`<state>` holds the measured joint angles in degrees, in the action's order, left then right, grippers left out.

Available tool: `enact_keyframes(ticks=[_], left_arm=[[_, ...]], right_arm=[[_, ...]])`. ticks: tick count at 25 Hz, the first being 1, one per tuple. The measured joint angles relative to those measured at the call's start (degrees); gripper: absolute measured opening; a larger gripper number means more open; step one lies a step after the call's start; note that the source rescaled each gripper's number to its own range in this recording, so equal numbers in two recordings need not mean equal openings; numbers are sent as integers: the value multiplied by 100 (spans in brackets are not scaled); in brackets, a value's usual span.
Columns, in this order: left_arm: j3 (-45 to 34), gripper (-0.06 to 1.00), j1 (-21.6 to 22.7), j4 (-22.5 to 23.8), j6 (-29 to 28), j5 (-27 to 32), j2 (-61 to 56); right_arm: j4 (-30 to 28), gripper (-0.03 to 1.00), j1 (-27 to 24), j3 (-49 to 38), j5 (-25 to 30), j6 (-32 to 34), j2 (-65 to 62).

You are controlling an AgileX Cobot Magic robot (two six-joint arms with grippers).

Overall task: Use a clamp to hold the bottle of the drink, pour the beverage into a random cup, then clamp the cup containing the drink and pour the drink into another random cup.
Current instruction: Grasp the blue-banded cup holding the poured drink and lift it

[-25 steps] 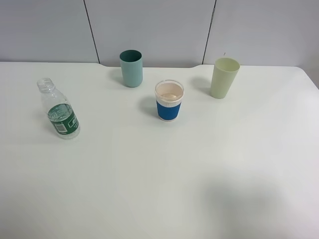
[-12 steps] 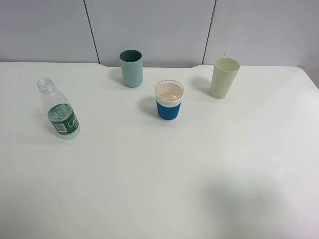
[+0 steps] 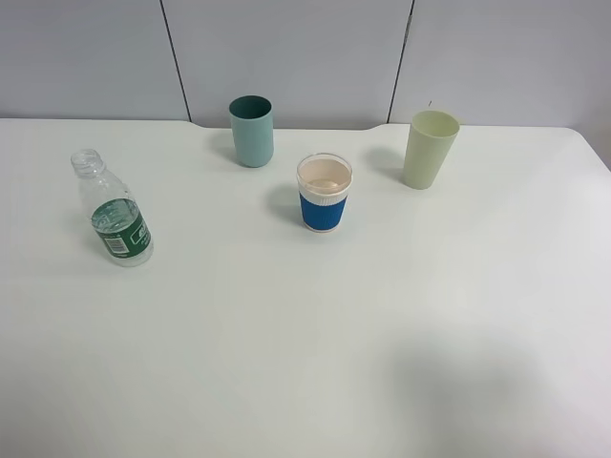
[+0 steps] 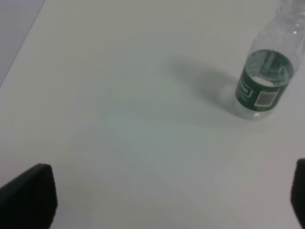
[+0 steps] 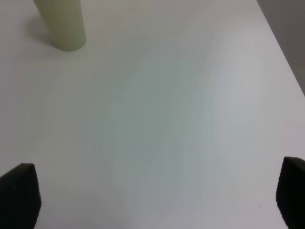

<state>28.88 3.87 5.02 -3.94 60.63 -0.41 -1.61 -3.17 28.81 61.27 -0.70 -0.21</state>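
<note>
A clear uncapped bottle (image 3: pixel 113 212) with a green label stands upright at the left of the white table; it also shows in the left wrist view (image 4: pixel 268 78). A teal cup (image 3: pixel 252 131) stands at the back. A white cup with a blue sleeve (image 3: pixel 324 193) stands in the middle. A pale green cup (image 3: pixel 429 149) stands at the back right and shows in the right wrist view (image 5: pixel 61 23). My left gripper (image 4: pixel 167 198) is open and empty, short of the bottle. My right gripper (image 5: pixel 152 195) is open and empty, apart from the pale green cup. Neither gripper shows in the exterior view.
The white table (image 3: pixel 305 343) has a grey panelled wall (image 3: pixel 305 57) behind it. The table's left edge (image 4: pixel 19 52) shows in the left wrist view and its right edge (image 5: pixel 281 47) in the right wrist view.
</note>
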Motion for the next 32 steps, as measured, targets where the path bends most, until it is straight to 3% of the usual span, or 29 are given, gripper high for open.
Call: enact_keyframes(ticks=[32], left_arm=[[0,100,0,0,0,-7,0]], right_arm=[[5,99,0,0,0,0,0]])
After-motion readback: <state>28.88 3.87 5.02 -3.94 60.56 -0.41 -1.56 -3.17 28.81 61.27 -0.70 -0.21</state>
